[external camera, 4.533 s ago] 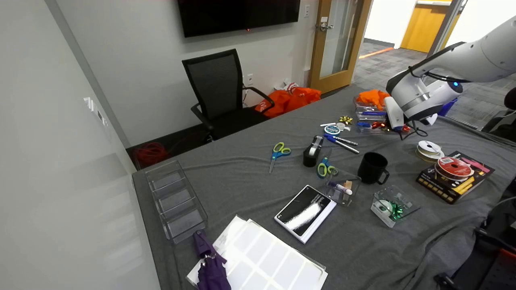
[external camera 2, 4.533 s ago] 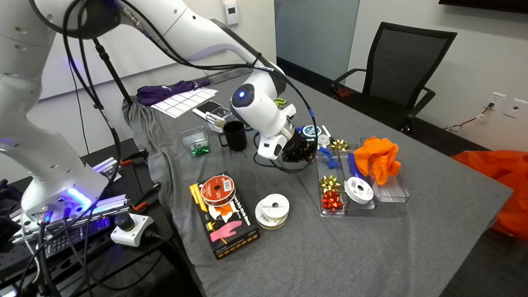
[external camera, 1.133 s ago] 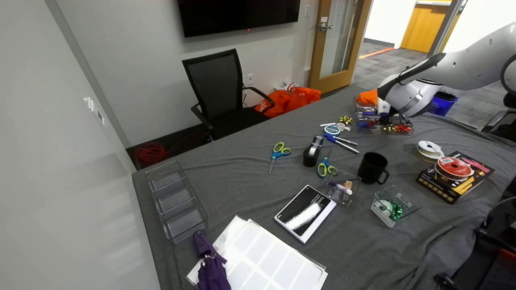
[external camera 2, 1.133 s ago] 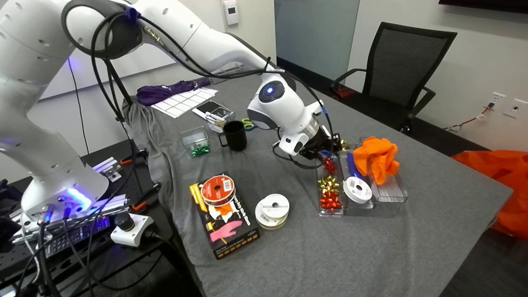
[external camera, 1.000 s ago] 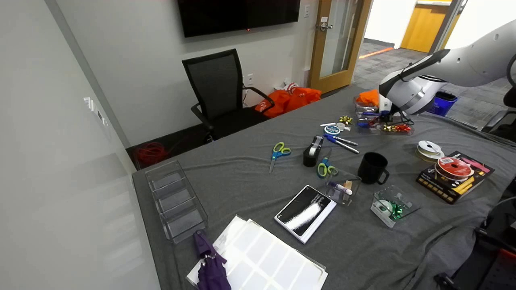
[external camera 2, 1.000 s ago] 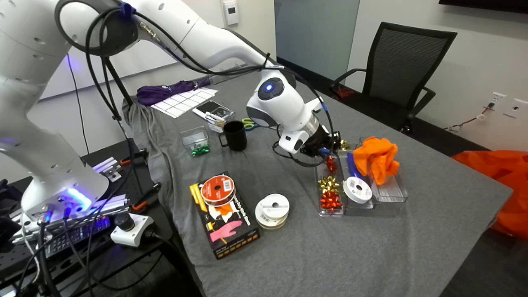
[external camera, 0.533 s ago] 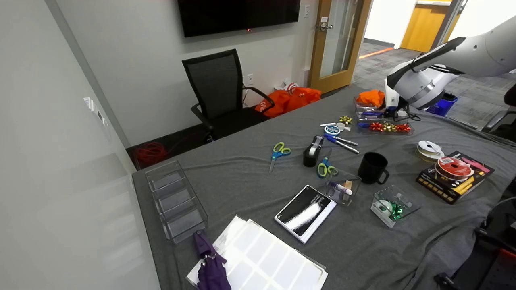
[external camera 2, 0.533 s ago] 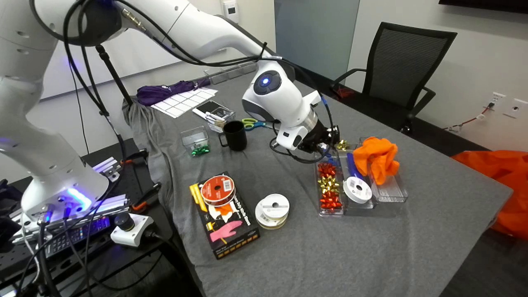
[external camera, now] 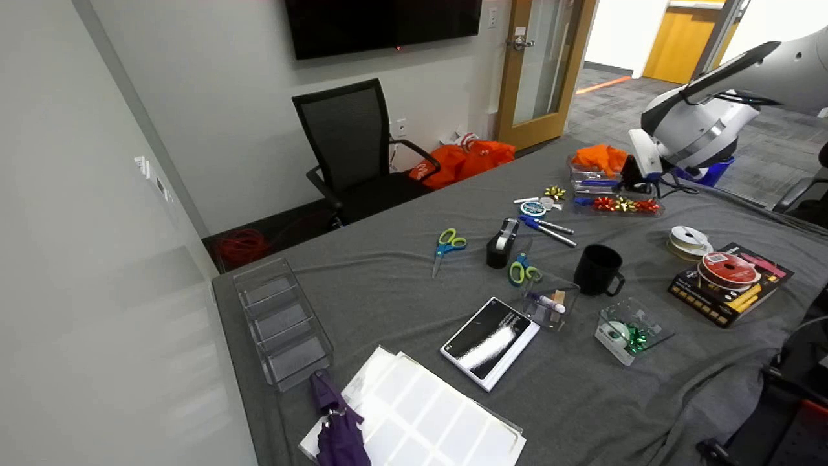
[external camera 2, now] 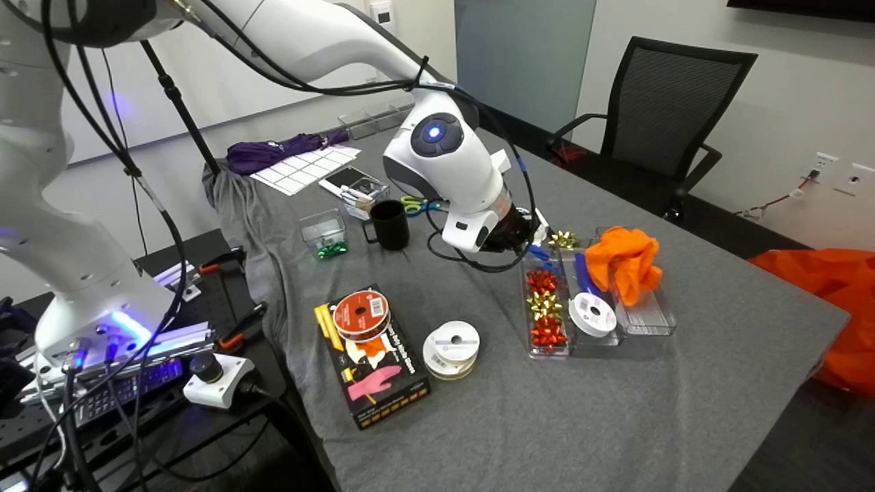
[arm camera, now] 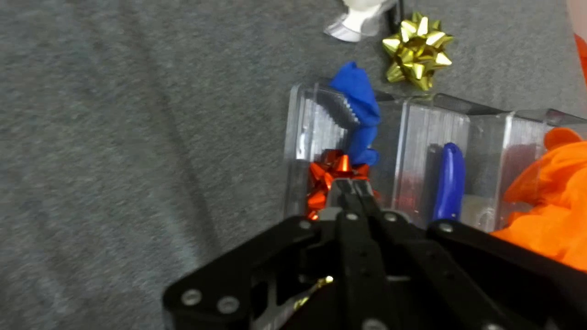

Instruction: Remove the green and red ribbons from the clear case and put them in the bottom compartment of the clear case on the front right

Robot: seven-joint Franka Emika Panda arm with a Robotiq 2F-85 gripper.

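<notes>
Below me the table (external camera: 388, 298) is draped in grey. A black mesh chair (external camera: 346, 129) stands at one edge, a wall screen (external camera: 388, 26) hangs beyond it, and a wooden-framed door (external camera: 543, 71) shows past one corner. Toward that corner lies a compartmented clear case (external camera 2: 649, 320); in one of its outer compartments sit two red bows (external camera 2: 548, 332) with a gold bow (external camera 2: 545, 305) between. At the other end of the chair's edge, a divided tray (external camera: 278, 323) stands in the corner. The green bow (external camera 2: 332, 249) is in a small clear case (external camera 2: 318, 222) near the edge facing my base (external camera 2: 102, 307). On my gripper (arm camera: 351, 187) the jaws are together, tip against tip. In the wrist view they cover part of one red bow; whether they touch it, I cannot tell.
</notes>
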